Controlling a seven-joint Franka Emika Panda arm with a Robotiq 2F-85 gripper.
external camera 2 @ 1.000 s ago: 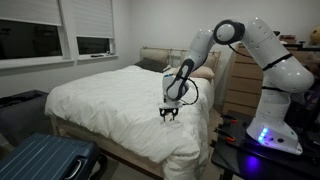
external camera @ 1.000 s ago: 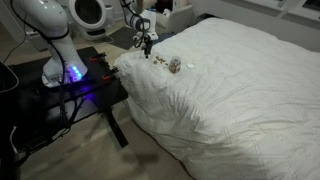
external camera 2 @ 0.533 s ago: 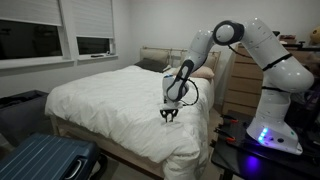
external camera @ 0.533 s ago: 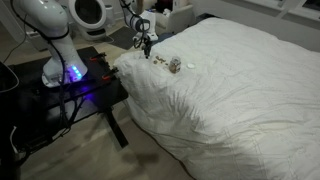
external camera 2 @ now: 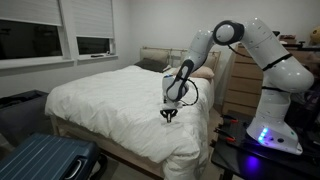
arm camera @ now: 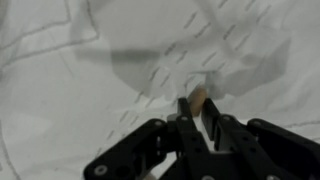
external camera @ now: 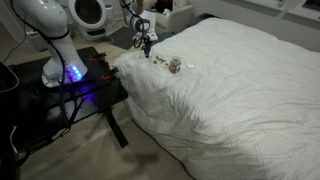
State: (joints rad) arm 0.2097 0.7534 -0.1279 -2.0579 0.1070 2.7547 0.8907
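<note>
Gripper (external camera: 146, 44) is down at the near corner of the bed, fingertips at the white duvet (external camera: 235, 85). In an exterior view it hangs straight down over the mattress edge (external camera 2: 169, 115).

Wrist view: the jaws stand narrow, one finger on each side of a small tan piece (arm camera: 198, 97) that sits dead centre in the gap. We cannot tell whether the pads already press on it, because the picture is blurred.

The piece lies directly below and between the fingertips, with no offset to either side. Its visible part seems longer along the fingers than across the gap.

A small clear jar (external camera: 174, 65) lies on the duvet just beside the gripper, further in from the corner, apart from it and untouched.
</note>
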